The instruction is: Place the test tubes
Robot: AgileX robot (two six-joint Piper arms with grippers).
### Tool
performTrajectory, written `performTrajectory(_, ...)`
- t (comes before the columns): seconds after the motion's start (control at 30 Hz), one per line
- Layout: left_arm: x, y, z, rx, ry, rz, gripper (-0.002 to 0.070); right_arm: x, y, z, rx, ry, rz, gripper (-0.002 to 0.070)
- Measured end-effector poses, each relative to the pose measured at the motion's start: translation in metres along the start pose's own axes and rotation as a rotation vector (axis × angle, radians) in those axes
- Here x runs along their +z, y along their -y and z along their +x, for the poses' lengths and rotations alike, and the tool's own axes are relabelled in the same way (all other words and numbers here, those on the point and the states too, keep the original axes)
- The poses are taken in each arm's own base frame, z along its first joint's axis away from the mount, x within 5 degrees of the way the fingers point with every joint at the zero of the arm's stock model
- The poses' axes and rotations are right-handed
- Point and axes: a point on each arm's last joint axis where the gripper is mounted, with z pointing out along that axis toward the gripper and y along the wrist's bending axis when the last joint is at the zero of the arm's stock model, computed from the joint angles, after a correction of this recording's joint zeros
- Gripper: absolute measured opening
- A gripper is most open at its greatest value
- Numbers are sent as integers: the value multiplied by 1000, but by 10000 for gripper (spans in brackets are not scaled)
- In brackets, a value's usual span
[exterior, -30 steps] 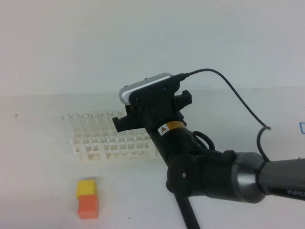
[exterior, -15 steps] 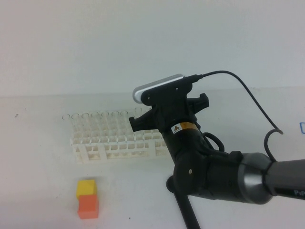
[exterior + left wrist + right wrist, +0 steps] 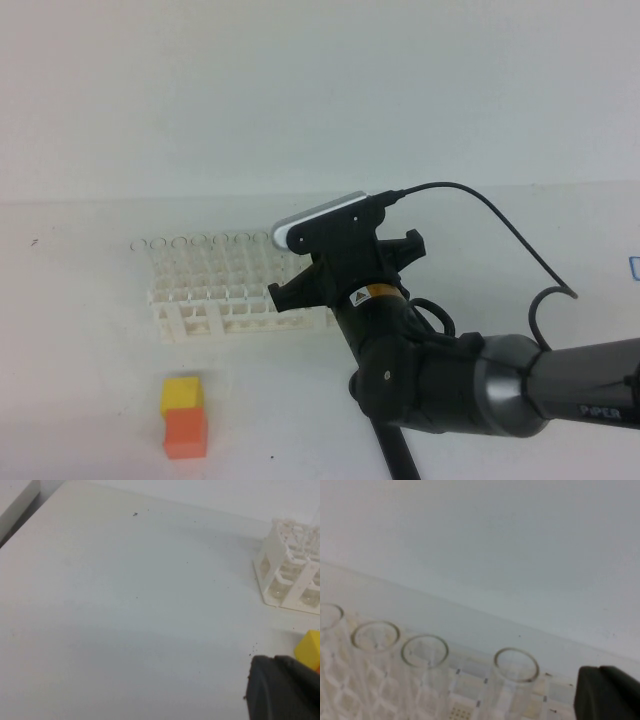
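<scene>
1. High view: your right arm (image 3: 440,380) stretches from the near right of the white table (image 3: 80,350) toward the white plastic lattice test tube rack (image 3: 215,300). Its grey-topped wrist camera (image 3: 320,222) covers the rack's right end, and the right pincer sits hidden behind it.
2. Right wrist view gives you only a dark edge of the right pincer (image 3: 609,694). You cannot tell whether it is wide or narrow.
3. The clear glass test tubes (image 3: 516,664) stand upright in the rack, open rims up, in a row just below and ahead of that pincer. The nearest rim lies just beside the dark edge.
4. Your left pincer (image 3: 282,690) appears in the left wrist view only as a dark mass over bare table. You cannot tell whether it is wide or narrow. A corner of the rack lies ahead of it, apart.
5. A small yellow cube (image 3: 182,393) lies just beside the left pincer. It touches an orange cube (image 3: 185,432), and both sit well apart from the right pincer.
</scene>
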Motion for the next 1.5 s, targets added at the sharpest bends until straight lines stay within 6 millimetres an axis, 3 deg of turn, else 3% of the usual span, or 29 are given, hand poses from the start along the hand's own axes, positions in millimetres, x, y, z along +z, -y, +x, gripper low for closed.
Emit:
performTrajectory(0.6, 0, 0, 0, 0, 0, 0, -1, 5, -25, -6, 17, 8, -73, -1)
performTrajectory(0.87, 0, 0, 0, 0, 0, 0, -1, 5, -15, -13, -26, 39, 6, -1)
performTrajectory(0.97, 0, 0, 0, 0, 0, 0, -1, -1, -8, -33, -17, 98, 30, -1)
performTrajectory(1.1, 0, 0, 0, 0, 0, 0, -1, -21, 6, -85, -55, 328, 61, -1)
performTrajectory(1.27, 0, 0, 0, 0, 0, 0, -1, -69, 30, -164, -111, 631, 26, -1)
performTrajectory(1.37, 0, 0, 0, 0, 0, 0, -1, -98, 50, -201, -156, 760, 10, -1)
performTrajectory(1.5, 0, 0, 0, 0, 0, 0, -1, -120, 73, -225, -198, 816, 6, -1)
